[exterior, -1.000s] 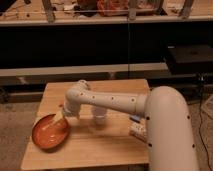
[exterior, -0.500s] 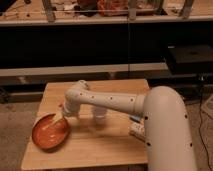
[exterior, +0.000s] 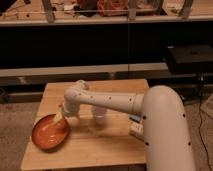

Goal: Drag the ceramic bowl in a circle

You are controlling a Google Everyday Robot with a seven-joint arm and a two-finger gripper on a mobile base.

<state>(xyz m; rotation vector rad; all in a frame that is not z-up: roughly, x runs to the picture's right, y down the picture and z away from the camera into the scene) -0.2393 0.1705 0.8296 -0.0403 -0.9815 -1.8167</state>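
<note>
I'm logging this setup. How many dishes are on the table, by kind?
Bowl: 1
Cup: 1
Total: 2
Both stand on the table, the bowl at its left edge. The gripper reaches into the bowl at its right side.

Laboratory or workshop interior: a long dark bench unit [exterior: 95,47] spans the background, its upper shelf [exterior: 100,21] crowded with loose equipment between metal uprights [exterior: 48,10]; a black box [exterior: 192,57] sits at right, with a cable [exterior: 202,100] hanging down toward the carpeted floor [exterior: 12,125]. A plain wooden table [exterior: 115,147] stands in front; a white robot arm [exterior: 110,102] reaches across it, its gripper [exterior: 58,120] down at the right inner edge of the ceramic bowl [exterior: 46,136].
</note>
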